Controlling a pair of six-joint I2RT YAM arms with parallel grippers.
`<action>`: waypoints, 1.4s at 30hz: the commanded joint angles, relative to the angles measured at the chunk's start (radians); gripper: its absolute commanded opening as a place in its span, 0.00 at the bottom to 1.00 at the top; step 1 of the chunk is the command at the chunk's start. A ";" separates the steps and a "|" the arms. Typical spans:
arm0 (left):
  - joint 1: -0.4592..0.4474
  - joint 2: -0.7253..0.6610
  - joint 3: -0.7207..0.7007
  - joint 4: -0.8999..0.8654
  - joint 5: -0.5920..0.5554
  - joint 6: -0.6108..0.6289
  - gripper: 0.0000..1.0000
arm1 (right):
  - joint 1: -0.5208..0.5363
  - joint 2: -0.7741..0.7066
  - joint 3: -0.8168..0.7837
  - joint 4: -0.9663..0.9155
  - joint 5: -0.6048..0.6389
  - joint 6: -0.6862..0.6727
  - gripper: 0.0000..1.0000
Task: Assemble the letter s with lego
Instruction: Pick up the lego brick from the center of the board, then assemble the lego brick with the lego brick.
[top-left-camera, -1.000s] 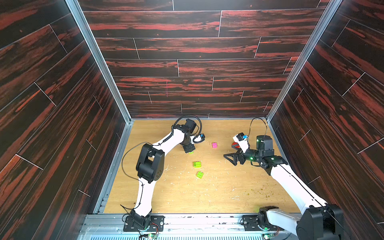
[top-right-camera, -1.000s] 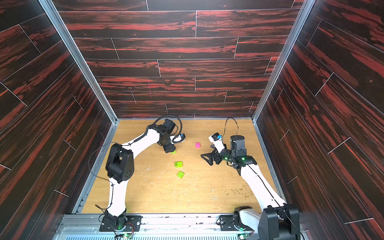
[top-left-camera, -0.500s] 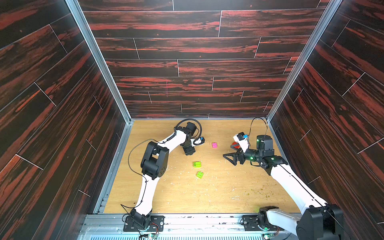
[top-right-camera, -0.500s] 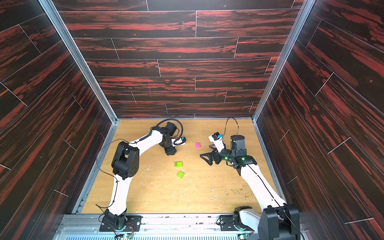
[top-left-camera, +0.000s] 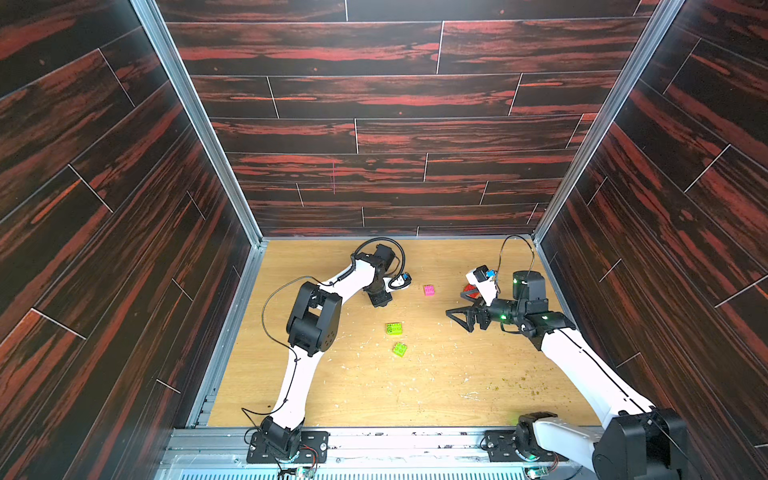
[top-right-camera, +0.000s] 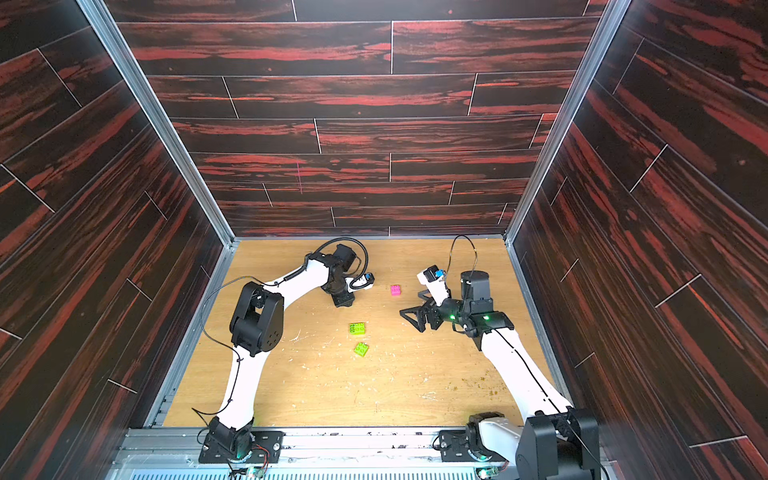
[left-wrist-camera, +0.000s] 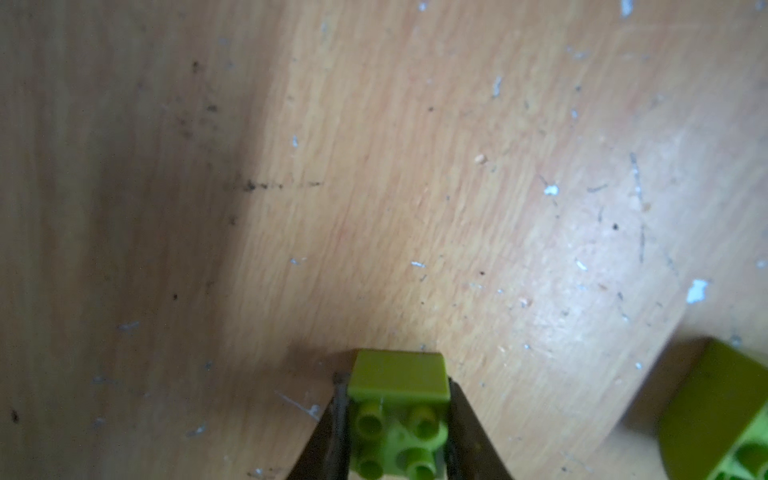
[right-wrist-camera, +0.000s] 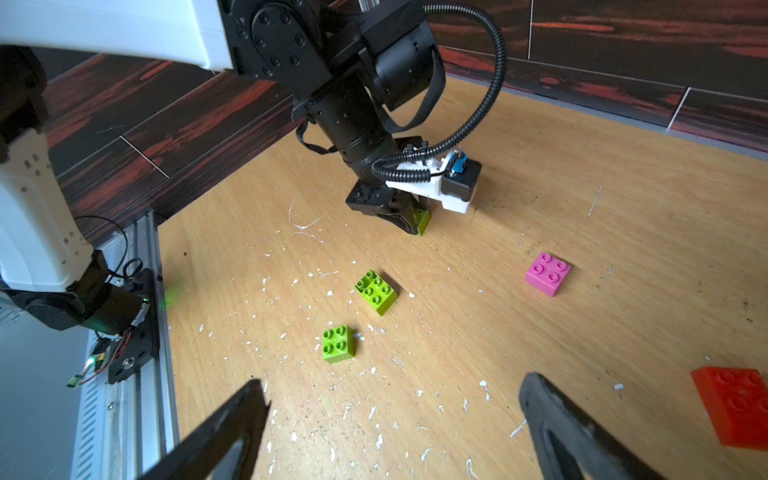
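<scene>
Toward the far edge of the desk (top-left-camera: 332, 399), left of its middle, the left hand (top-left-camera: 380, 300) pointed down, clamped on a lime green brick (left-wrist-camera: 398, 376) with its studs up. Whether the brick rested on the surface or hung just above it could not be told. Around the desk's middle lay a joined pair of lime green bricks and a single lime green brick (top-left-camera: 393, 328), near each other but apart. The pink brick (top-left-camera: 429, 289) sat nearer the far edge. The red brick (right-wrist-camera: 731, 403) lay toward the far right corner, beside the right hand (right-wrist-camera: 392, 384), whose fingers stood wide apart on nothing. Two bricks were joined, so the letter s was started. This looked like a later pick. The next move likely called for lifting the brick and pressing it squarely onto another's studs. No writing was readable.
</scene>
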 joint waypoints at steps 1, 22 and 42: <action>0.005 -0.001 0.020 -0.051 0.014 0.002 0.20 | -0.002 -0.010 -0.002 -0.018 -0.003 -0.014 0.98; -0.111 -0.230 -0.114 -0.184 0.180 0.161 0.22 | -0.006 -0.002 -0.008 0.002 0.037 -0.019 0.98; -0.189 -0.185 -0.181 -0.091 0.126 0.193 0.22 | -0.023 -0.024 -0.020 -0.020 0.042 -0.020 0.98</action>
